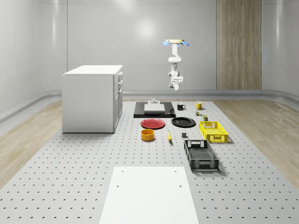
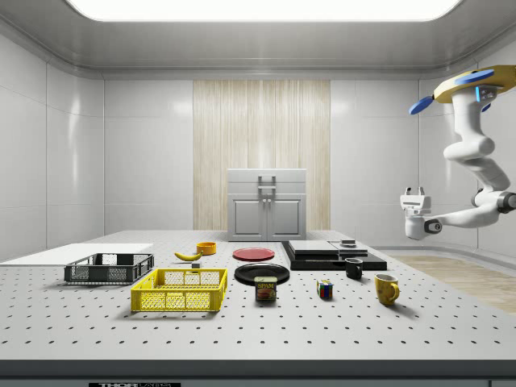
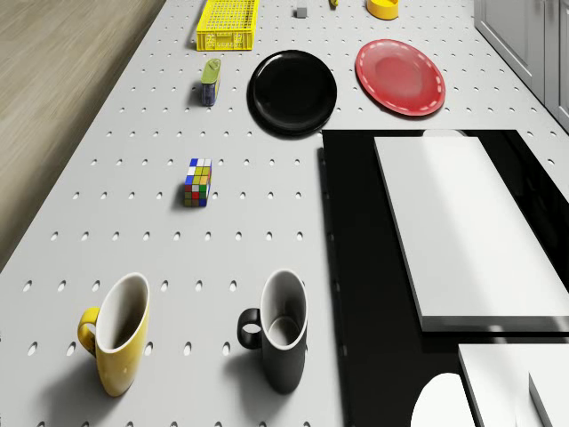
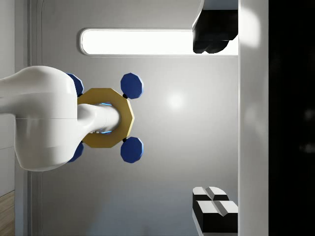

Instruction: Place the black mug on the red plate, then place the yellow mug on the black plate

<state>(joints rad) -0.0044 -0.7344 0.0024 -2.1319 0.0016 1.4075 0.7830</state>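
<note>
Gripper (image 2: 414, 196) fingers are seen spread wide with nothing held, high above the table (image 1: 70, 163). Hovering drone (image 1: 175, 43) is placed at the far end. From the black mug (image 1: 181, 107), the yellow mug (image 1: 199, 105) lies at 3 o'clock, the red plate (image 1: 153, 123) at 8, the black plate (image 1: 183, 122) at 6.

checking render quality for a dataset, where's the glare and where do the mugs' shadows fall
Whole-scene view: a soft bright patch on the back wall left of the drone. Wrist view: a long ceiling light panel glows, with a fainter round reflection beside it. Drone view: the yellow mug and black mug cast short soft shadows at their bases; the black plate shows a dull sheen.
</note>
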